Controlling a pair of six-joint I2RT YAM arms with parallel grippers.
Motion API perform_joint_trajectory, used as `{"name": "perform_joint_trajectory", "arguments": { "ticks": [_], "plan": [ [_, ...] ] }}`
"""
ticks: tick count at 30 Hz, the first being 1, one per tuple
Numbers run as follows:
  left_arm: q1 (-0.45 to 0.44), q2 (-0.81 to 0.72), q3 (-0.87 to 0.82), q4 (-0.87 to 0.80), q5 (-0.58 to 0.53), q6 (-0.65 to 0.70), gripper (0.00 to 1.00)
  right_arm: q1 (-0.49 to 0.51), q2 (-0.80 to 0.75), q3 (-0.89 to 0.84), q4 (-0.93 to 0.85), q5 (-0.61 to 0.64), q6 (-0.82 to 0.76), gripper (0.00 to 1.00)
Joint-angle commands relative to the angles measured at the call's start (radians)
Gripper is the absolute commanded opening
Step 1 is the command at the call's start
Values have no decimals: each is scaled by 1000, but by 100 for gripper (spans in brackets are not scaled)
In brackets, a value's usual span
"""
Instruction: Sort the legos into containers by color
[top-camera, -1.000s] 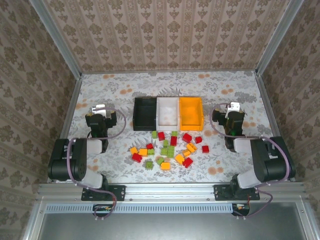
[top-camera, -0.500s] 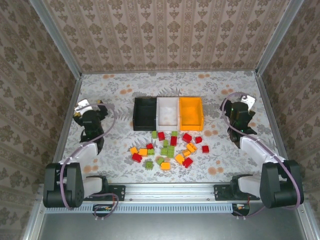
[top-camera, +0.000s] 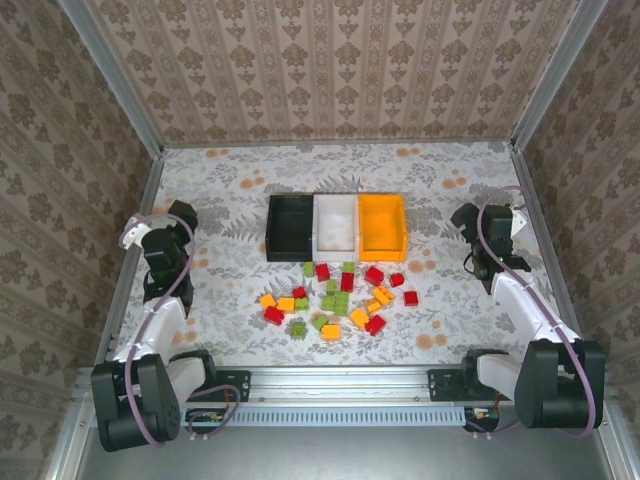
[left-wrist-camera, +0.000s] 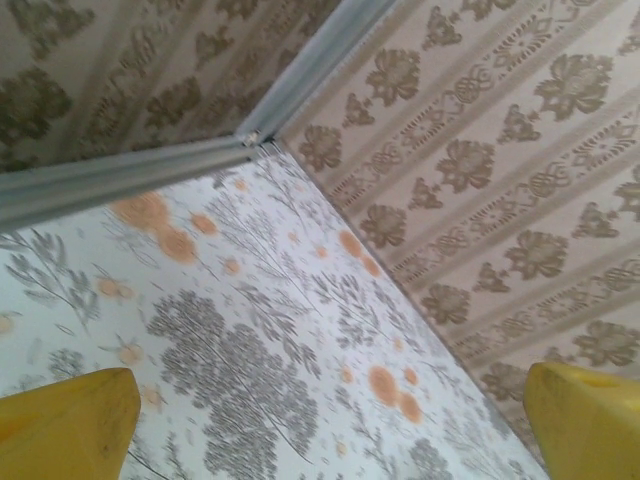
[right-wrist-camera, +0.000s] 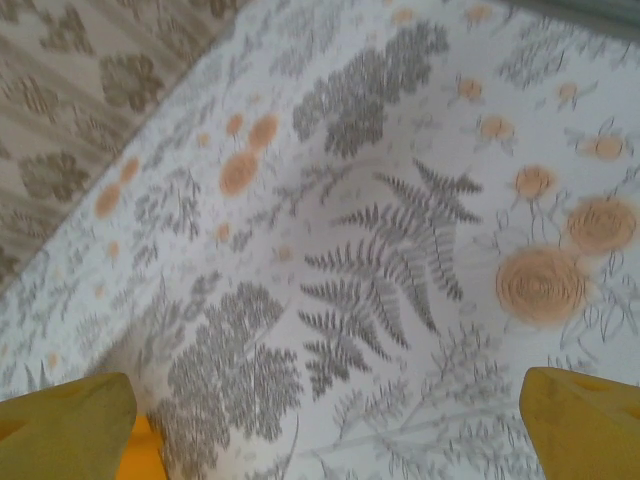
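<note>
At the table's side edges, the left gripper and the right gripper are seen with jaws spread wide and nothing held, each well apart from the work. Between them, the legos are scattered loose on the floral tabletop, just in front of the joined black bin, white bin and orange bin, all apparently empty. No brick is judged sorted; the whole sorting is yet to be done.

The lower corners of each wrist view crop the yellow plastic fingertips of the left gripper and right gripper. We cannot identify a cropped orange patch beside one right finger. From above, the small red, orange-yellow and green plastic bricks overlap, too small to count.
</note>
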Motion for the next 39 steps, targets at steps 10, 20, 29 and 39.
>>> {"name": "perform_joint_trajectory", "arguments": {
  "ticks": [10, 20, 29, 39],
  "plan": [
    [-348, -142, 171, -514, 97, 83, 100, 251, -23, 74, -454, -210, -86, 89],
    [-501, -124, 151, -676, 159, 87, 100, 477, 170, 84, -575, -162, -86, 73],
    [-505, -134, 134, -683, 160, 88, 100, 539, 257, 104, -579, -108, -77, 62],
    [-505, -116, 142, -683, 163, 89, 100, 544, 326, 107, -557, -94, -84, 45]
  ]
}}
